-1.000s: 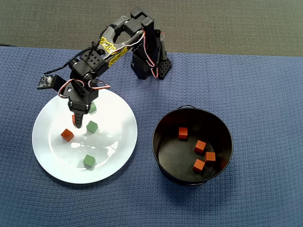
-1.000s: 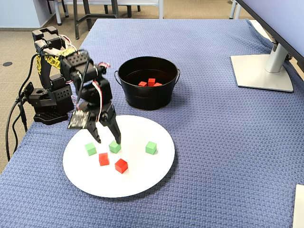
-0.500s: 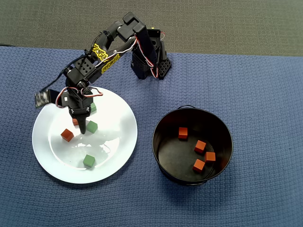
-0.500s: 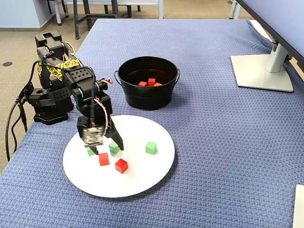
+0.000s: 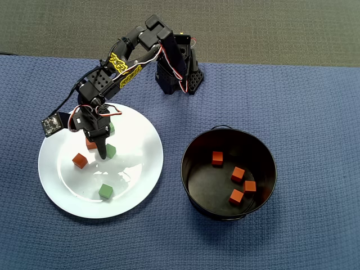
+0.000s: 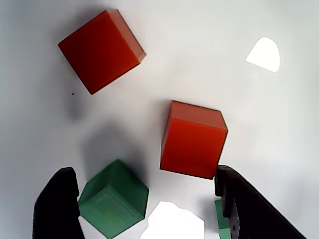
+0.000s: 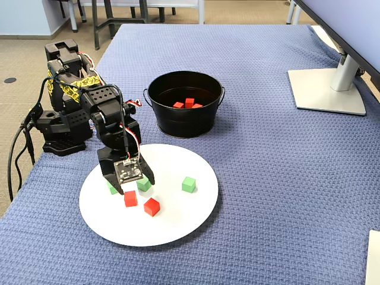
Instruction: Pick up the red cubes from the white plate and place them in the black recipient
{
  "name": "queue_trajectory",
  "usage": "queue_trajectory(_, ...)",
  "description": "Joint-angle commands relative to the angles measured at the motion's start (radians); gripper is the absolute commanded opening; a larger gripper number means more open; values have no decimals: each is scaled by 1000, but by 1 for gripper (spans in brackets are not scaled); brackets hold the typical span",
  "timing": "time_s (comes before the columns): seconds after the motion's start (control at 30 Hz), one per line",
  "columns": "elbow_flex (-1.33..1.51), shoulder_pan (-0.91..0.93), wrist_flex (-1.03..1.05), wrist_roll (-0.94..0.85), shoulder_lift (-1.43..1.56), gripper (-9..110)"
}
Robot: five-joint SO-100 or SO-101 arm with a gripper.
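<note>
Blue-cloth bench [image 5: 315,101]; pincer [image 6: 149,199] spread open low over white plate [image 5: 140,169], red cube [image 6: 193,139] at 12 o'clock of fingertips; next: advance, close; black pot [image 5: 270,154] holds four

Office: monitor stand [image 7: 330,83], chair legs [image 7: 107,18]

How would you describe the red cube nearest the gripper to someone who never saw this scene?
Find the white plate in front of the black pot. The gripper hangs open over its left part in the fixed view. Just below the fingertips lies the red cube; the other red cube lies farther right.
</note>
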Motion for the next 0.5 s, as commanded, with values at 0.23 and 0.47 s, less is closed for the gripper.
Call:
queue_trajectory(0.23, -118, 44, -17, 5, -58, 25)
queue_trajectory(0.47, -112, 44, -46, 25, -63, 5)
